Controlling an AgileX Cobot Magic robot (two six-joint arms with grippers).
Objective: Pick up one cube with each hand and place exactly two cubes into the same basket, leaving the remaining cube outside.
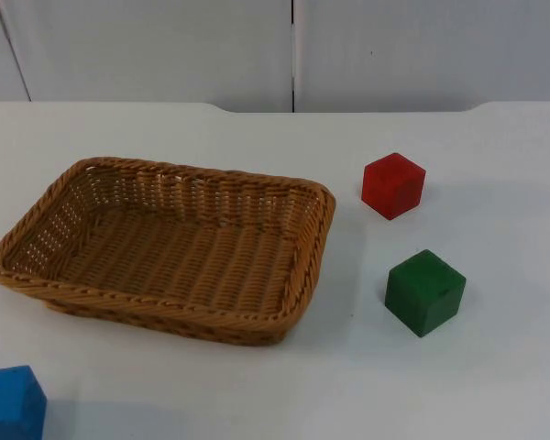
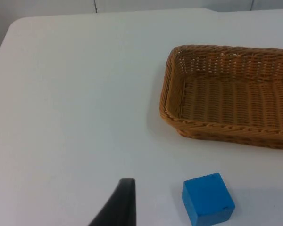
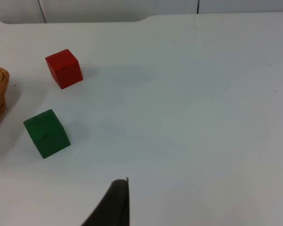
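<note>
An empty wicker basket (image 1: 37,275) sits left of the table's middle; its rim (image 2: 172,120) is also in the left wrist view. A blue cube (image 1: 11,405) (image 2: 207,198) lies at the front left, in front of the basket and outside it. To the basket's right sits a red cube (image 1: 393,185) (image 3: 64,68), with a green cube (image 1: 424,292) (image 3: 46,133) just in front of it. My left gripper (image 2: 119,205) hangs high above the bare table, well away from the blue cube, touching nothing. My right gripper (image 3: 114,205) hangs over bare table, well away from the green cube.
The white table ends at a grey partition wall (image 1: 293,50) behind. There is open table to the right of the red and green cubes and to the left of the basket.
</note>
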